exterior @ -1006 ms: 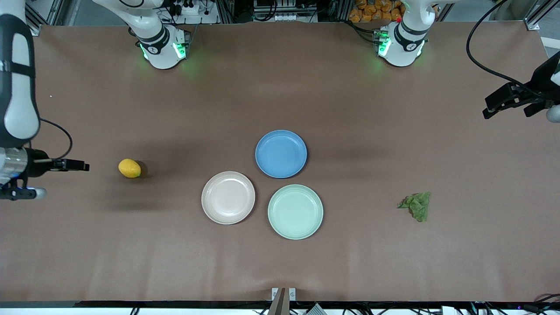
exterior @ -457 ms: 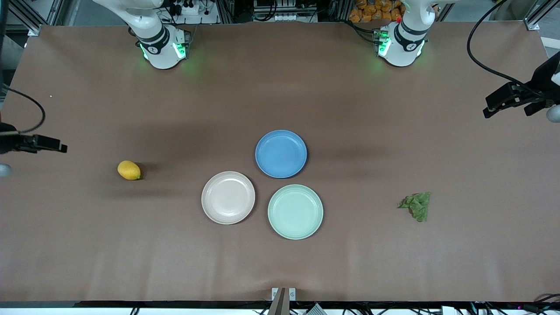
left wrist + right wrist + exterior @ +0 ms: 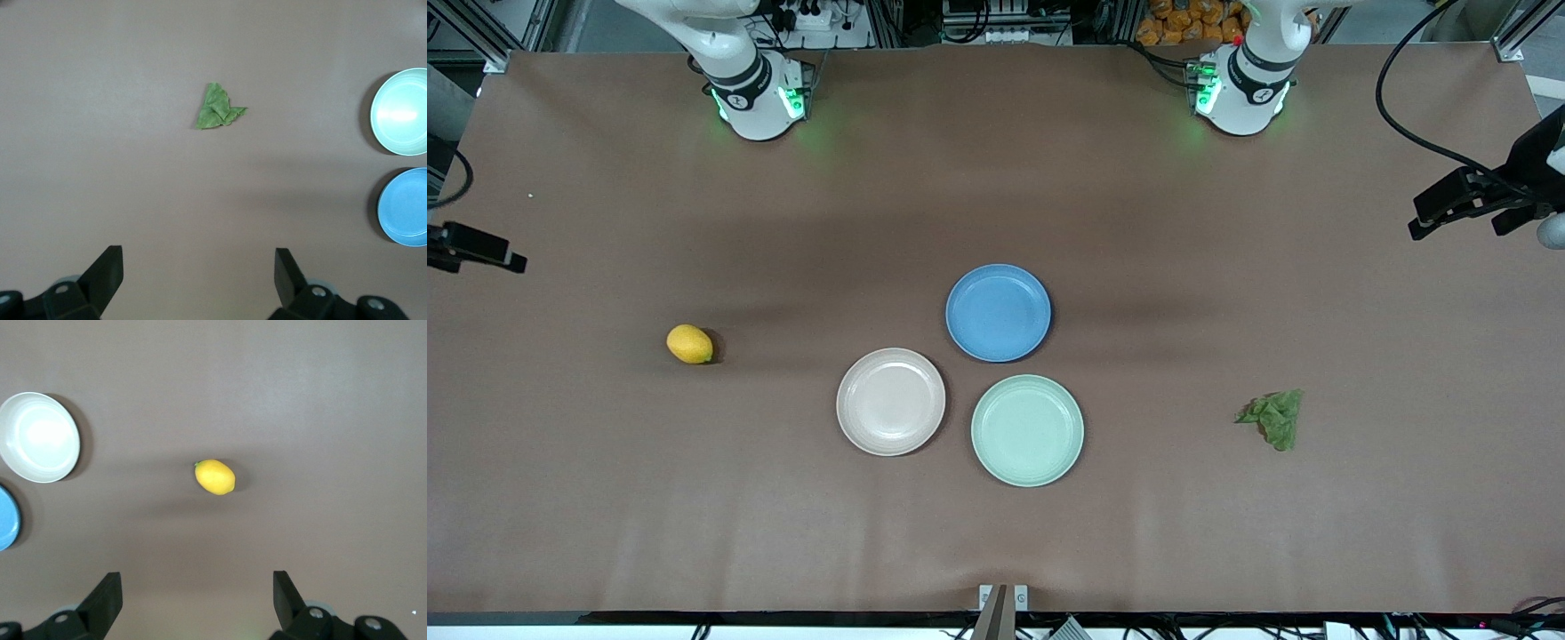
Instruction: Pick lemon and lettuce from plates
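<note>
The lemon [image 3: 689, 344] lies on the bare table toward the right arm's end, off the plates; it also shows in the right wrist view [image 3: 215, 477]. The lettuce [image 3: 1272, 418] lies on the table toward the left arm's end, and in the left wrist view [image 3: 218, 108]. The beige-pink plate [image 3: 890, 401] and the mint green plate [image 3: 1027, 430] sit side by side mid-table, both empty. My right gripper [image 3: 197, 593] is open, empty and high, well away from the lemon. My left gripper [image 3: 199, 273] is open, empty and high, well away from the lettuce.
An empty blue plate [image 3: 998, 312] sits just farther from the front camera than the other two plates. The right gripper [image 3: 494, 252] and the left gripper [image 3: 1427, 218] hang at the two ends of the table. A black cable [image 3: 1405, 124] loops over the left arm's end.
The right gripper has drawn back from beside the lemon toward the right arm's end of the table. The lemon stays put. The left arm has not moved.
</note>
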